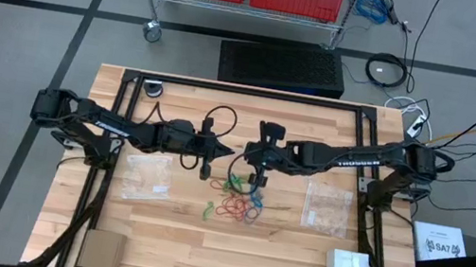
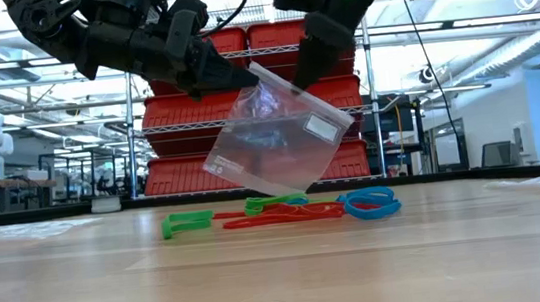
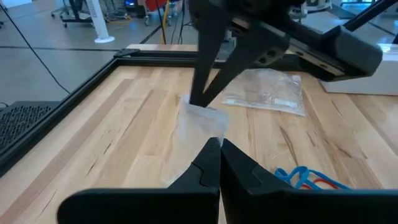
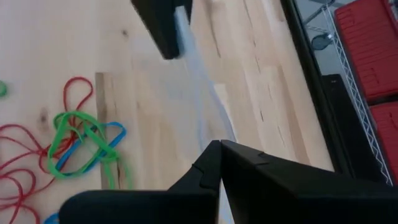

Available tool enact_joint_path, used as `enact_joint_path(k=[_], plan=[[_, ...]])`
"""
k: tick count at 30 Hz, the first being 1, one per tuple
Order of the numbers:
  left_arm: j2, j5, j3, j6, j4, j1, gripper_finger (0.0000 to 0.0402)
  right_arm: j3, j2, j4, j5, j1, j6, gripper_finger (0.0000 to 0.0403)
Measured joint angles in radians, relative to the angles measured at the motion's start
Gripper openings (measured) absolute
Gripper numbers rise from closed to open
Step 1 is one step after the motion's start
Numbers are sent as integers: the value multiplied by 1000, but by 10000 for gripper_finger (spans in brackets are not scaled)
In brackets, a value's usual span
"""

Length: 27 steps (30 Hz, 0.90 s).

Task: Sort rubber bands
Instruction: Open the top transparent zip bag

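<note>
Clear bag [image 2: 273, 131] pinched between both closed grippers, held above the rubber bands [image 2: 286, 210].
Left gripper clamped on one top corner, right gripper partway along the top edge; mouth should be pulled open evenly, kept over the pile; flat bags [image 1: 147, 177] lie beside the pile.

Both arms [image 1: 115, 126] are matte black, jointed in segments, with black cables looping off them and white lettering [image 1: 359, 157] along the right arm.
</note>
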Motion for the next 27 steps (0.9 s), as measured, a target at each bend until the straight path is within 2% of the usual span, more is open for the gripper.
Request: enact_joint_path(k=[3, 6, 8, 13, 19, 27], plan=[[0, 2, 0, 0, 0, 0, 0, 0, 6, 19, -18, -5, -19, 0], [0, 4, 0, 0, 0, 0, 0, 0, 12, 28, -109, 2, -88, 0], [0, 4, 0, 3, 0, 0, 0, 0, 18, 49, -134, 12, -120, 0], [-29, 6, 0, 4, -39, 0, 0, -66, 3, 113, -135, 8, -133, 0], [-59, 4, -1, 4, -63, -12, 0, -266, -41, 398, -139, -5, -99, 0], [-18, 4, -1, -3, -47, -22, 0, -291, -45, 506, -139, -5, -38, 0]])
